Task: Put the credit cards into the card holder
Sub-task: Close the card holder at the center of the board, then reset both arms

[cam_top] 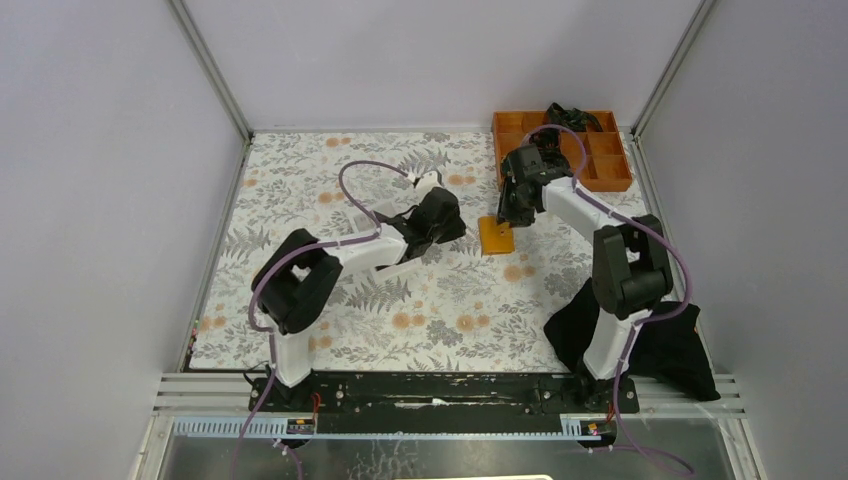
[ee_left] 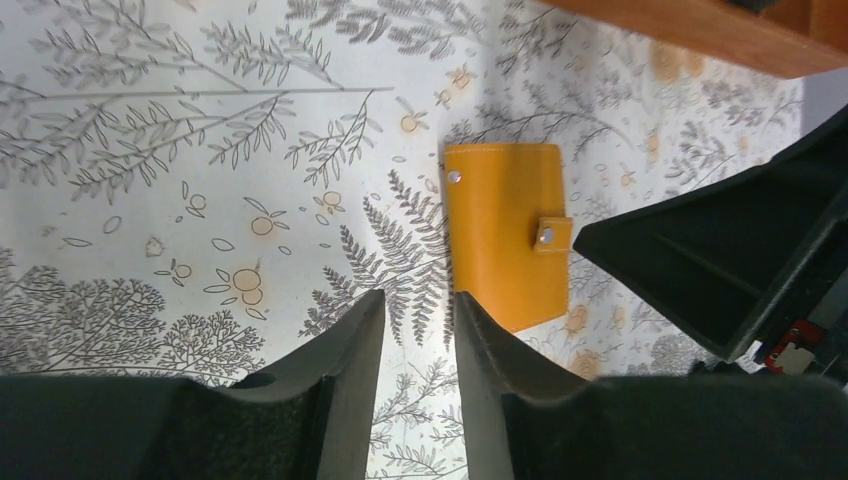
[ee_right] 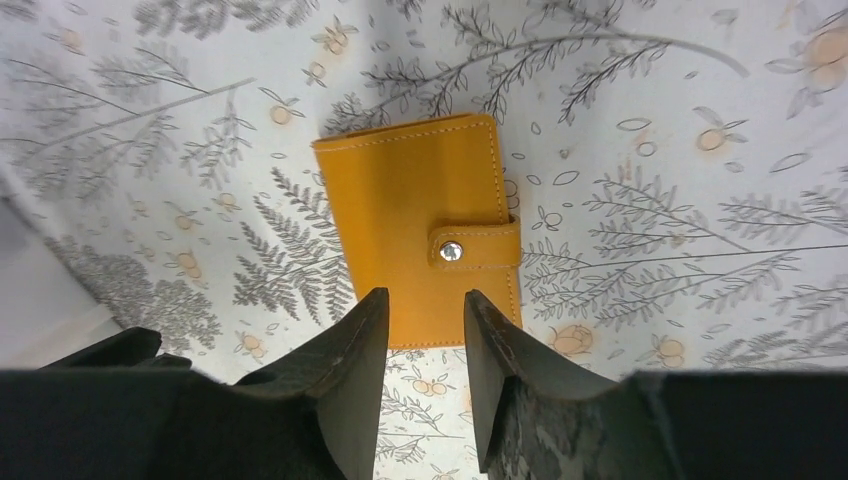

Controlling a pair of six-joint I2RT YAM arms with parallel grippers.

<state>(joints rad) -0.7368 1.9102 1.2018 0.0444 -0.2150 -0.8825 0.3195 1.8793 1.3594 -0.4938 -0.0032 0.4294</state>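
The card holder [cam_top: 496, 236] lies flat on the flowered table mat, folded shut with its clasp snapped. It is orange-tan in the left wrist view [ee_left: 505, 235] and in the right wrist view [ee_right: 420, 225]. My left gripper [cam_top: 452, 226] hovers just left of it; the left gripper [ee_left: 420, 300] is open, with only mat between the fingers. My right gripper [cam_top: 515, 208] hangs over its far side; the right gripper [ee_right: 425, 296] is open above the holder's far edge, with nothing in it. The credit cards are out of view.
An orange compartment tray [cam_top: 612, 178] stands at the back right with a dark object [cam_top: 570, 115] in it; its wall [ee_left: 700, 25] shows in the left wrist view. A black cloth [cam_top: 665, 345] lies by the right arm's base. The right arm's black body [ee_left: 720, 250] is close beside the holder.
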